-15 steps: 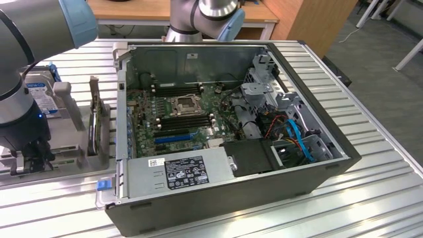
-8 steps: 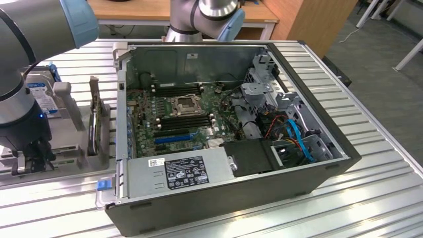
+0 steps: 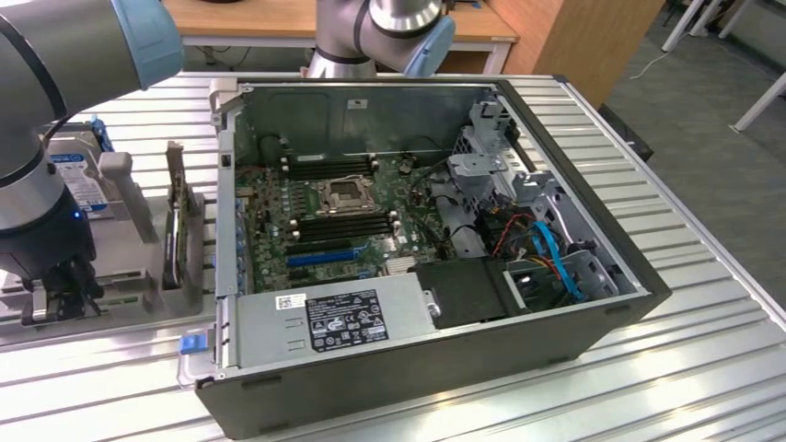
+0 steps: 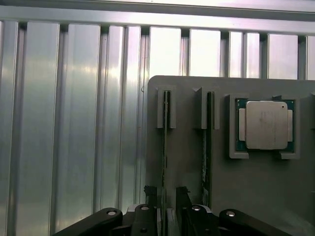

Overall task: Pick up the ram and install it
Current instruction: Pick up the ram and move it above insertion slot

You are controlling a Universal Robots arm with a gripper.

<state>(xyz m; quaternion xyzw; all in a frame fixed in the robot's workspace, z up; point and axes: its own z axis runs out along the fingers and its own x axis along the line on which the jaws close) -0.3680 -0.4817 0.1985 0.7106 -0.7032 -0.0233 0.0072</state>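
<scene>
While the gripper [image 4: 166,192] stands open astride the ram [image 4: 166,132], contact cannot be confirmed. The ram sits on edge in a slot of the grey holder [image 4: 256,196], on the tabletop [image 3: 687,387] to the exterior view's left of the case [image 3: 406,382]. A second stick [image 4: 208,147] is just beside it, with the processor [image 4: 266,124] further along.

Judgement: keep the fingers centred on the ram, square to its faces and clear of the neighbour.

The ram is seen edge-on, so its chips cannot be made out. How far down the fingers reach cannot be told.
</scene>
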